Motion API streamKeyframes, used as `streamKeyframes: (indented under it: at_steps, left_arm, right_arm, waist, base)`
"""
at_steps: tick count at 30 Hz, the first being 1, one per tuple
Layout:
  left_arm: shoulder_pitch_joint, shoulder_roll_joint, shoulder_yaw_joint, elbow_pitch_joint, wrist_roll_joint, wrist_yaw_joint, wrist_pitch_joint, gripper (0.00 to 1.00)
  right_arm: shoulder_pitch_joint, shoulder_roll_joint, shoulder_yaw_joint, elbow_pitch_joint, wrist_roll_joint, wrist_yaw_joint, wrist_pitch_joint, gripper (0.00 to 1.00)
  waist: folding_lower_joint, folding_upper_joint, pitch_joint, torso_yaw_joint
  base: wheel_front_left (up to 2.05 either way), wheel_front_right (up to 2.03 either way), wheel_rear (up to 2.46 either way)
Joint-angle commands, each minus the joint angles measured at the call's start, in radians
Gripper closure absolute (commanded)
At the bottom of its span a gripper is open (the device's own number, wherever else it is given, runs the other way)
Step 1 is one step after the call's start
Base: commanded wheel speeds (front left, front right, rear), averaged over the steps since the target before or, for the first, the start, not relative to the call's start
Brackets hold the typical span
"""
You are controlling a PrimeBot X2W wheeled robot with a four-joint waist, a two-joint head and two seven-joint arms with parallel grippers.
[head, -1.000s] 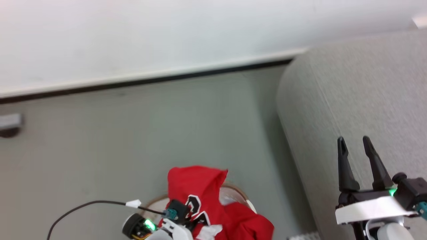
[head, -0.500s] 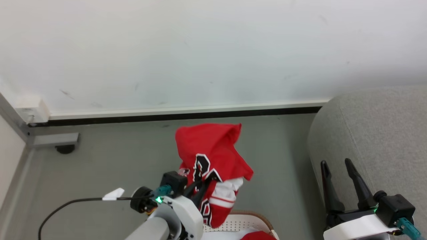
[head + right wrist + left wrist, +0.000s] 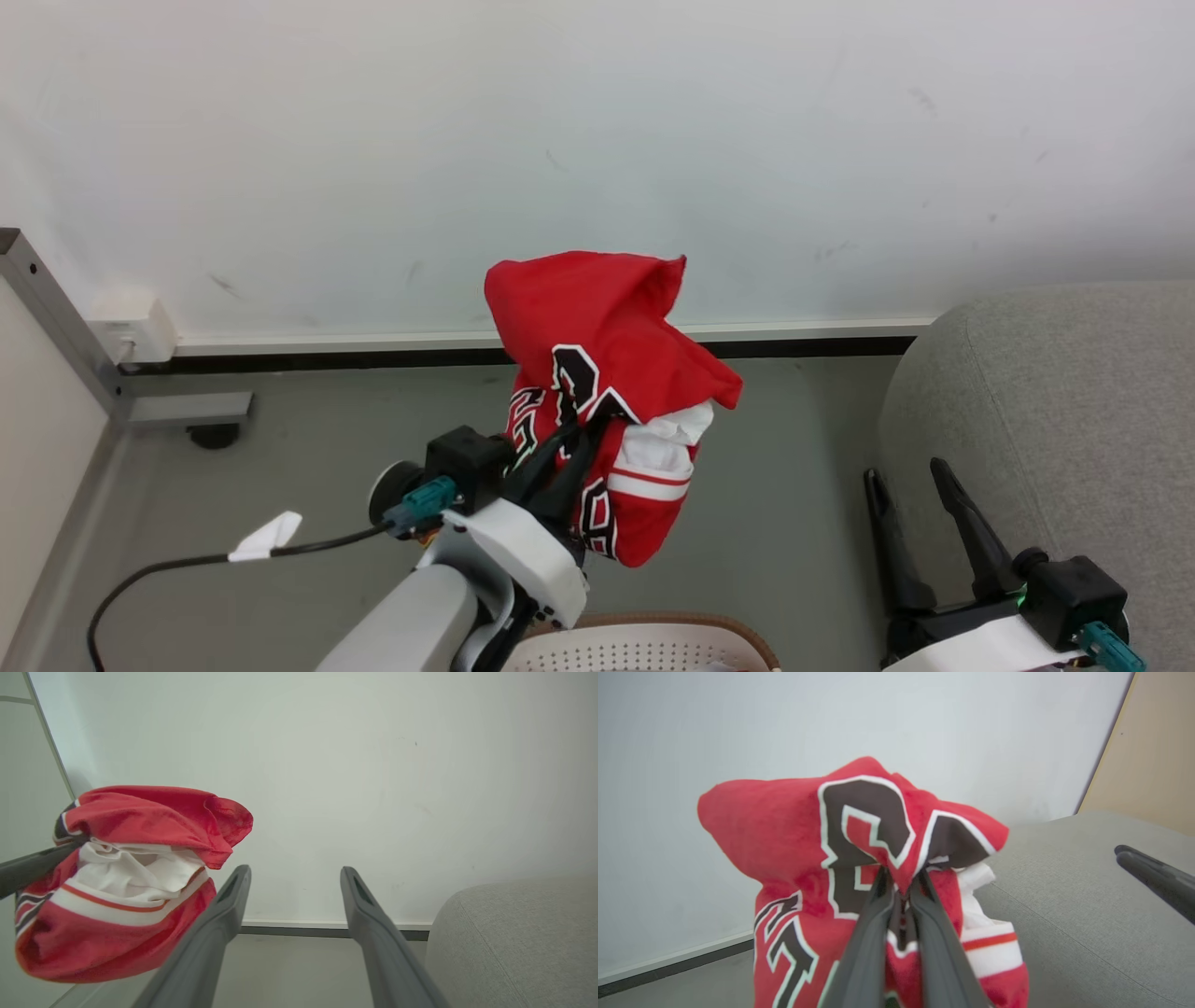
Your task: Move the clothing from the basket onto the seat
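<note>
Above the basket (image 3: 653, 620), whose tan rim and perforated white wall show at the bottom edge of the head view, one red jersey (image 3: 607, 373) hangs in the air, bunched and folded over the left pincer (image 3: 583, 431). That pincer is clamped narrow on a fold of the cloth, its two dark fingers nearly together in the left wrist view (image 3: 902, 882). The jersey bears black block lettering edged in white, too creased to read as a word, with white and red striped trim at one side. The right pincer (image 3: 906, 471) holds nothing, its fingers spread apart in front of the one grey sofa (image 3: 1055, 401), which stands to the right of the jersey and well apart from it. A black cable (image 3: 168, 564) with a white tag trails from the left wrist over the grey floor (image 3: 308, 467). Half a second ago the jersey's lower hem overlapped the basket rim; now it hangs clear above it. The head camera has tilted up as well, so more of the white wall (image 3: 373, 140) shows.
</note>
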Motion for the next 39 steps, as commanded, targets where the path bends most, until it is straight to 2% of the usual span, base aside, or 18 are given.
streamKeyframes:
  at_steps: [1,16,28,39]
  left_arm:
    - [0.006,0.008,0.018,-0.026,-0.012,0.006,-0.001,1.0]
    - [-0.009,0.008,0.023,-0.078,-0.043,0.006,0.005,1.0]
    - [-0.018,-0.013,-0.016,-0.061,-0.033,-0.009,0.01,1.0]
    - [0.007,-0.067,-0.105,-0.033,-0.025,-0.039,0.014,1.0]
  right_arm:
    - [0.002,-0.004,0.011,-0.014,-0.022,-0.002,0.001,0.0]
    - [-0.017,-0.023,0.068,-0.021,-0.041,-0.002,0.001,0.0]
    - [-0.097,-0.145,0.386,-0.009,0.01,-0.002,0.001,0.0]
    - [-0.18,-0.15,0.484,0.077,-0.013,-0.002,0.001,0.0]
  waist:
    - [0.0001,0.0,0.001,0.002]
    - [0.0001,0.0,0.024,0.031]
    - [0.0001,0.0,0.028,0.064]
    - [0.0001,0.0,0.009,0.142]
  base:
    - [0.0,0.0,0.0]
    - [0.0,0.0,0.0]
    - [0.0,0.0,0.0]
    - [0.0,0.0,0.0]
